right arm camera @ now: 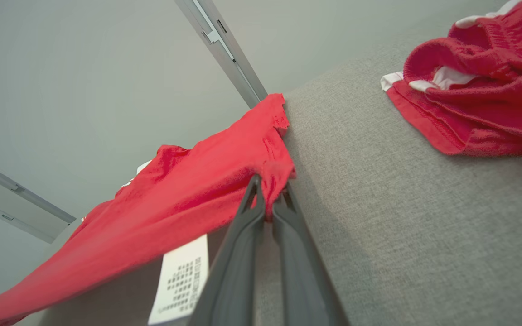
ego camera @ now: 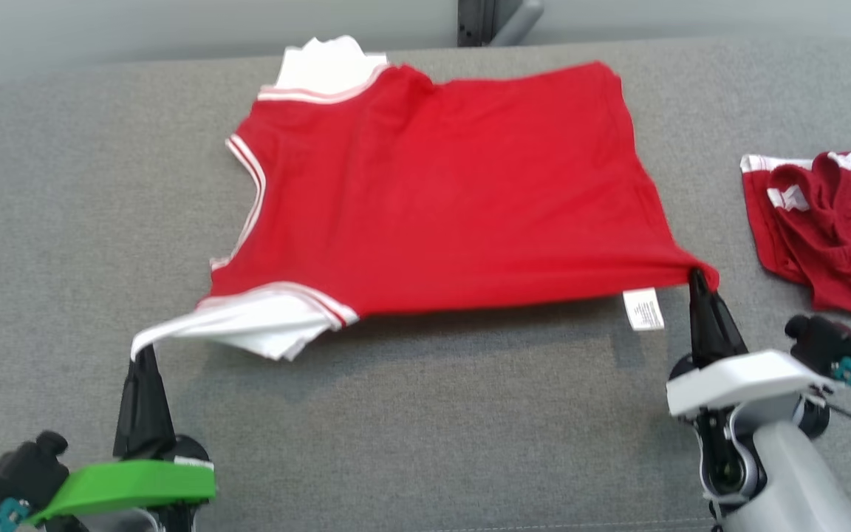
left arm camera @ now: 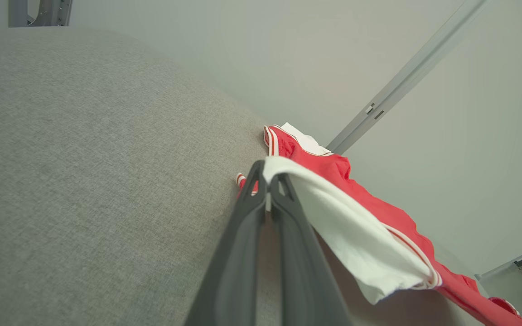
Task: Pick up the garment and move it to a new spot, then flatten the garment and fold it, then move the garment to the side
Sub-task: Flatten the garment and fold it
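1. Your left pincer (ego camera: pixel 146 356) is clenched on the white sleeve (ego camera: pixel 248 325) of the red T-shirt (ego camera: pixel 440 199), holding it raised off the grey worktop (ego camera: pixel 425 428).
2. Your right pincer (ego camera: pixel 697 279) grips the shirt's near right hem corner, just beside its white label (ego camera: pixel 643 309).
3. The shirt's far part lies spread mid-worktop; crumpled red shorts (ego camera: pixel 832 229) sit apart on the right.
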